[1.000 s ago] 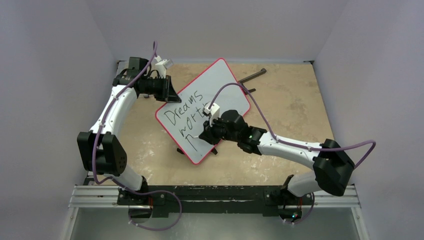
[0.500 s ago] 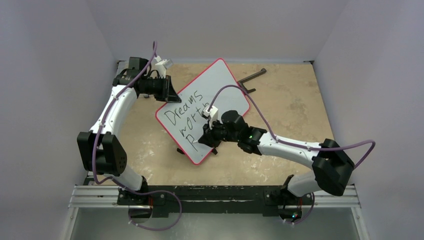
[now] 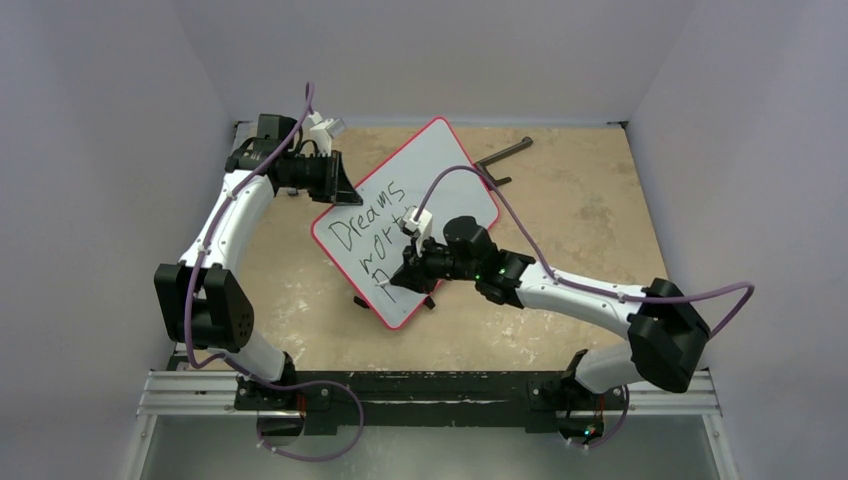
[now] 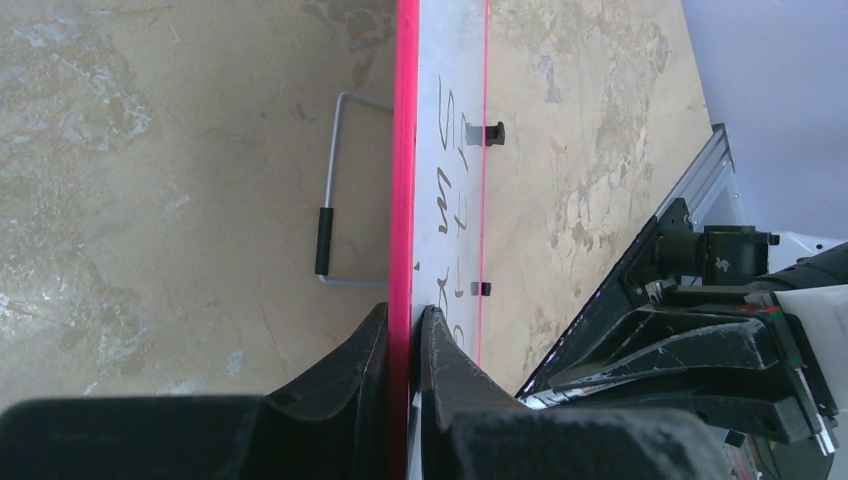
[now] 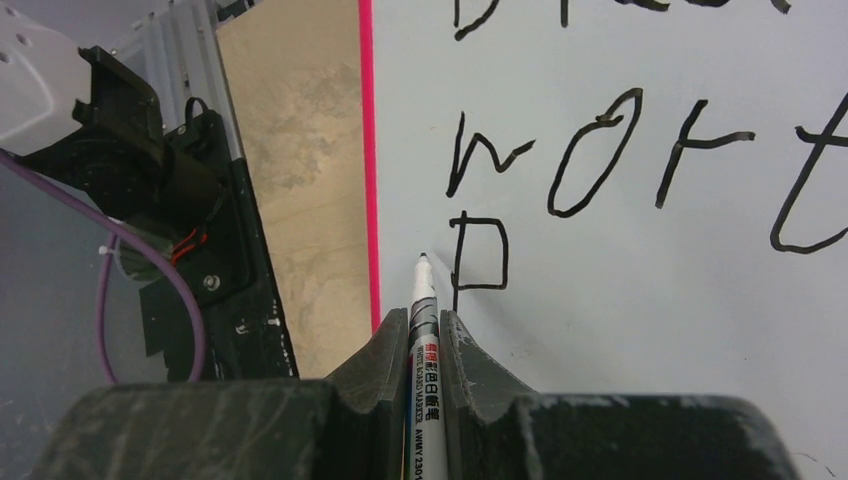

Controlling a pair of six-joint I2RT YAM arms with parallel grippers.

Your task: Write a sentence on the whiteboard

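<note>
Left hand [image 4: 404, 318] clamped tight, right hand [image 5: 421, 320] pinched tight, both reaching forward

The whiteboard [image 3: 440, 165], white with a thin red rim, sits propped at a tilt mid-counter [image 3: 590, 200], one corner aimed at one o'clock. And the sentence [image 3: 372, 228] is growing in black marker: "Dreams", a second line starting "wort", and a lone "P" beneath.
</note>
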